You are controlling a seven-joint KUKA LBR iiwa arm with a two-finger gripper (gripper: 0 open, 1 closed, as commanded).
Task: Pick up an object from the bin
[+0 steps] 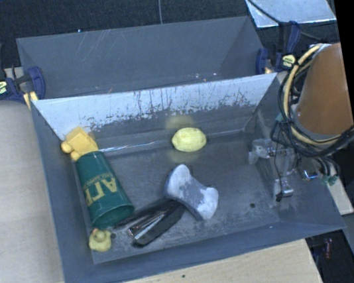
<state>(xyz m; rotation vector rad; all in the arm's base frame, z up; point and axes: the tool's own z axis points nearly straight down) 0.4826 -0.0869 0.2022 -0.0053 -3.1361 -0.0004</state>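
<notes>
My gripper [281, 186] hangs low over the right end of the bin, above bare floor and close to the right wall. Nothing shows in it. Nearest to it, to its left, lies a white and grey bone-shaped soft thing [191, 192] in the middle of the bin. A yellow lemon-shaped thing [189, 139] rests near the back wall, up and to the left of the gripper. A black stapler-like tool [153, 220] lies at the front, touching the bone-shaped thing's left end.
At the left lies a dark green cup [103, 189] on its side, with a yellow toy [78, 142] at its far end and a small yellow duck [100, 240] at its near end. The arm with its orange cover and cables stands over the bin's right rim.
</notes>
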